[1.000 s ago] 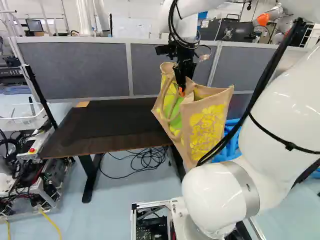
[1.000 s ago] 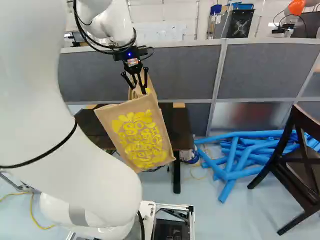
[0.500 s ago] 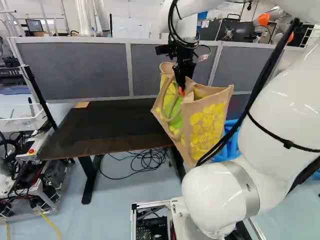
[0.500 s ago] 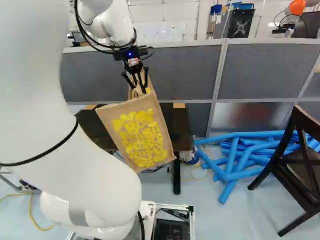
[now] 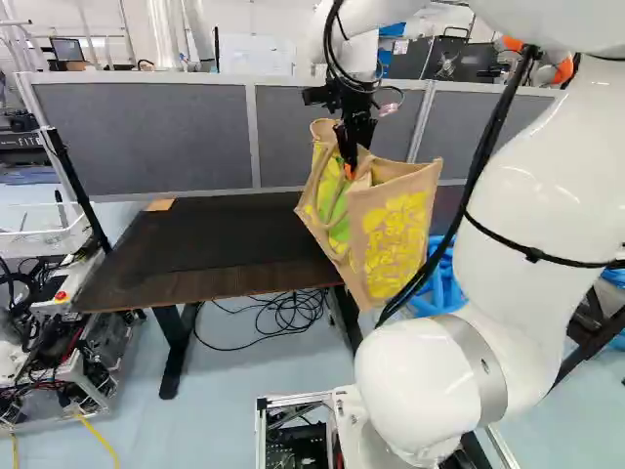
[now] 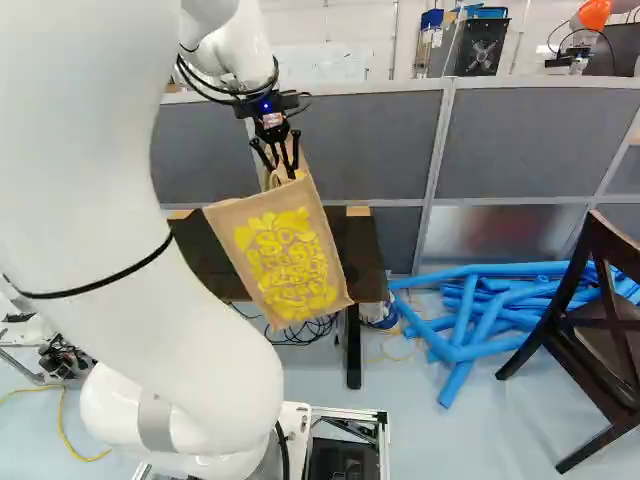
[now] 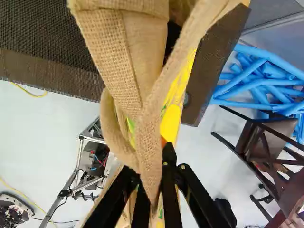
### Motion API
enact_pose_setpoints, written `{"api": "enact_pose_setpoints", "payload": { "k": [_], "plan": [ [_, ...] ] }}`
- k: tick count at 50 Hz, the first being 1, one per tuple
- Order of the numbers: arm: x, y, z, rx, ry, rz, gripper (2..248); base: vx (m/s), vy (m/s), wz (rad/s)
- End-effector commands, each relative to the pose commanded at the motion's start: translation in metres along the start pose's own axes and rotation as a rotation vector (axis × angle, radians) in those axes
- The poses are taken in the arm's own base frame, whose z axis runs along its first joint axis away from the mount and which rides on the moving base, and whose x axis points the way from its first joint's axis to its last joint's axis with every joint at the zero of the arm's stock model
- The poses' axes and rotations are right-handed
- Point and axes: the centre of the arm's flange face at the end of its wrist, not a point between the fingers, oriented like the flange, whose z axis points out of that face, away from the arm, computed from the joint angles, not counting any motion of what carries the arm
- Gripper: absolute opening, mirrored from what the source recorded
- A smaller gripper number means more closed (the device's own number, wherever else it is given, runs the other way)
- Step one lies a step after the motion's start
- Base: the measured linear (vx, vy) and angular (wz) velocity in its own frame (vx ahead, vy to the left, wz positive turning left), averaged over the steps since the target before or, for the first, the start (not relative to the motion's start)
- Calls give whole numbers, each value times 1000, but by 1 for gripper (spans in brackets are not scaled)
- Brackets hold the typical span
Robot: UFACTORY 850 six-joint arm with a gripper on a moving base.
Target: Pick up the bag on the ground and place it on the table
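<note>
A robotics lab: grey partitions [image 6: 370, 150], another robot [image 6: 585, 20], loose cables [image 5: 293, 311].

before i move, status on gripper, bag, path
Fingers shut on bag. Bag hanging clear of floor. Table edge close by, may catch bag.

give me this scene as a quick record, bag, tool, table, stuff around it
bag: tan with yellow print, tilted, hanging in the air
tool: shut on the bag
table: dark top, behind the bag in the right base view
bag on table: not yet
cables: black, loose on the floor under the table
right of right base view: blue tubes, dark chair
</note>
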Motion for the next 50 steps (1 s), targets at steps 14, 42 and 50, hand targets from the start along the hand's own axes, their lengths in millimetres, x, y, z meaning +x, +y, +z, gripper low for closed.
{"api": "enact_pose_setpoints", "payload": {
  "k": [14, 42, 50],
  "plan": [
    [25, 9, 0, -2, 6, 4, 24, 0, 0, 0],
    [80, 27, 11, -3, 9, 11, 24, 0, 0, 0],
    [99, 32, 24, 1, -2, 11, 24, 0, 0, 0]
  ]
}}
